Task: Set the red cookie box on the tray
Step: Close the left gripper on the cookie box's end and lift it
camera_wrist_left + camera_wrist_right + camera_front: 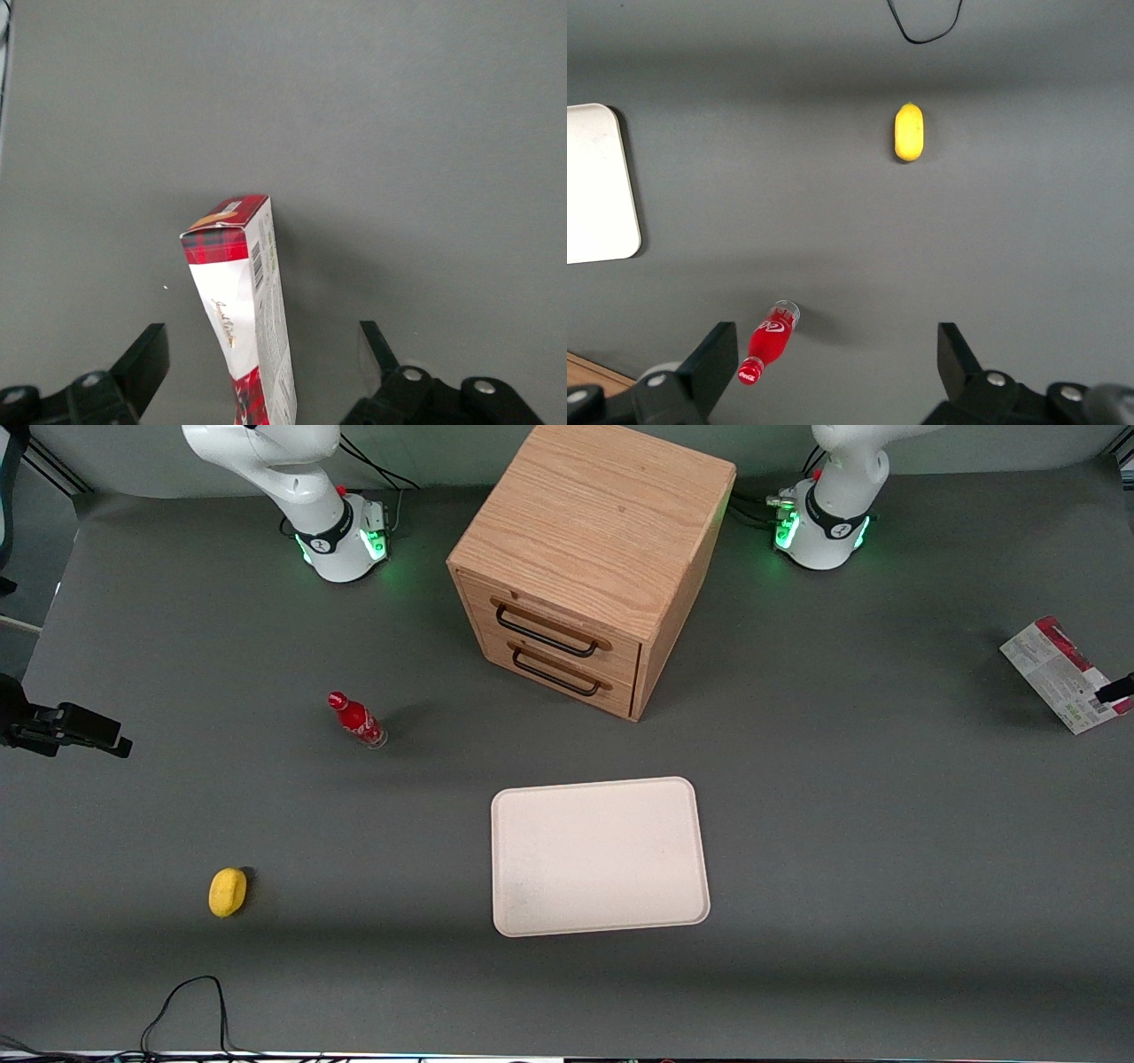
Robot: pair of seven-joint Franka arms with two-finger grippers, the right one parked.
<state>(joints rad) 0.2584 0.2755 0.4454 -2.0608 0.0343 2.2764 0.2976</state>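
Observation:
The red cookie box (1059, 673) is at the working arm's end of the table, its grey-white printed face and a red edge showing. In the left wrist view the red cookie box (244, 301) shows a red plaid end flap, a white narrow edge and a barcode. The left gripper (261, 341) is open and is still above it, not yet around the carton. In the front view only a black tip of this gripper shows at the frame's edge against the box. The cream-white tray (600, 856) lies flat mid-table, nearer the front camera than the cabinet.
A wooden drawer cabinet (589, 558) with two black handles stands between the arm bases. A small red cola bottle (357, 720) and a yellow fruit (228, 891) lie toward the parked arm's end. A black cable (190, 1001) loops at the table's front edge.

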